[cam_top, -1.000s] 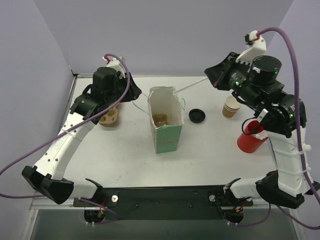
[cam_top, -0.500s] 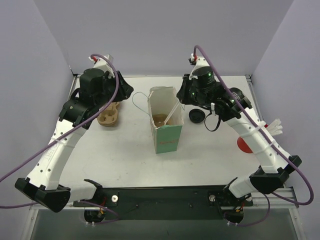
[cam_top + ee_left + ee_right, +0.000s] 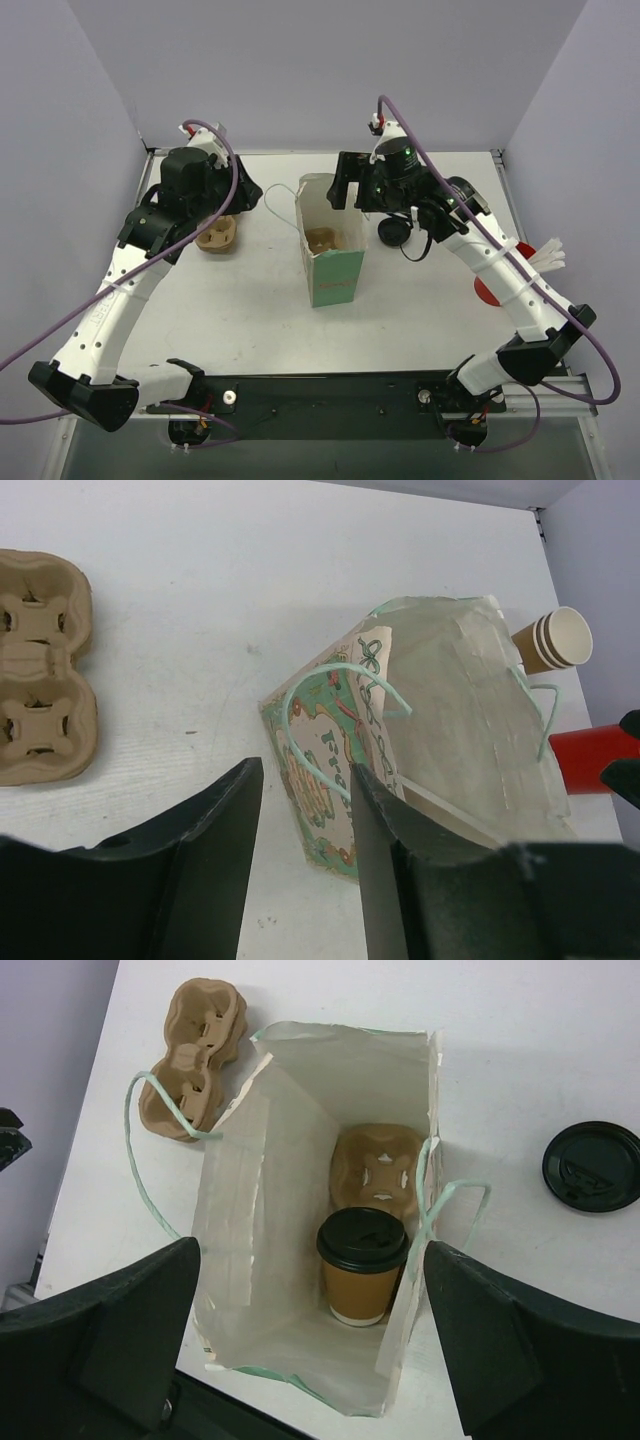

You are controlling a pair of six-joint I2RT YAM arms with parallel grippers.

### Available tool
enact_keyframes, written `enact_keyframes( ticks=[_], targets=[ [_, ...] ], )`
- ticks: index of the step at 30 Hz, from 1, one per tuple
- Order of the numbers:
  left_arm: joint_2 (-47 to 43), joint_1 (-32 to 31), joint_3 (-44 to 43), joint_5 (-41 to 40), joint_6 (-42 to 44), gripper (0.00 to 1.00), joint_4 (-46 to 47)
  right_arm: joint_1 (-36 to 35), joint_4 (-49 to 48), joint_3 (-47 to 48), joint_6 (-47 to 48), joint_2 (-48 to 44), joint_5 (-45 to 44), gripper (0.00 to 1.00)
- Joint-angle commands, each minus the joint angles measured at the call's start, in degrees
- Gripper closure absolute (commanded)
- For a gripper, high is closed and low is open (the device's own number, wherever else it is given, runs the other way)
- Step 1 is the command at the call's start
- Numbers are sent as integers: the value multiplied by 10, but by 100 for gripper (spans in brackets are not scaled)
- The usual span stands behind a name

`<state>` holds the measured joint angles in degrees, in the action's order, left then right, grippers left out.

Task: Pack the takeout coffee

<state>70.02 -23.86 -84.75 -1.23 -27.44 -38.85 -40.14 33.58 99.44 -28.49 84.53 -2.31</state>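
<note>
Both fingers of the right gripper [image 3: 310,1255] stand spread wide and empty, straight above the open mouth of the paper bag [image 3: 250,1180]. Between them, the takeout coffee [image 3: 360,1280] stands upright and lidded inside the bag, in front of a pulp carrier [image 3: 380,1165]. Free room remains beyond it, toward the bag's far rim. The left gripper [image 3: 305,780], parted and empty, faces the bag's printed side without touching it.

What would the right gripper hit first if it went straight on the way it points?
Probably the black lid of the takeout coffee, inside the open paper bag below the right gripper, though depth is unclear.
</note>
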Motion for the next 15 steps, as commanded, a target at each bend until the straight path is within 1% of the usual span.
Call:
enact_keyframes(
  ticks=[1, 2, 4, 5, 8, 10, 14, 15],
  targets=[
    [-13, 6, -1, -4, 15, 41, -5, 22, -7, -11, -7, -60, -31, 11],
    [-15, 6, 2, -17, 14, 21, -13, 43, -8, -31, -10, -73, -32, 11],
    [-19, 6, 10, -45, 9, 18, -20, 70, -8, -55, -21, -108, -27, 11],
    [-25, 7, 16, -56, 7, 18, -28, 99, -10, -80, -24, -121, -24, 10],
    [-40, 9, 31, -83, 8, 15, -32, 135, -9, -120, -30, -165, -32, 8],
    [-46, 9, 38, -89, 10, 14, -29, 147, -9, -135, -30, -186, -30, 8],
    [-47, 9, 33, -90, 12, 13, -34, 159, -10, -153, -34, -200, -29, 7],
    [-48, 9, 34, -97, 12, 10, -33, 160, -10, -157, -35, -203, -29, 7]
  ],
)
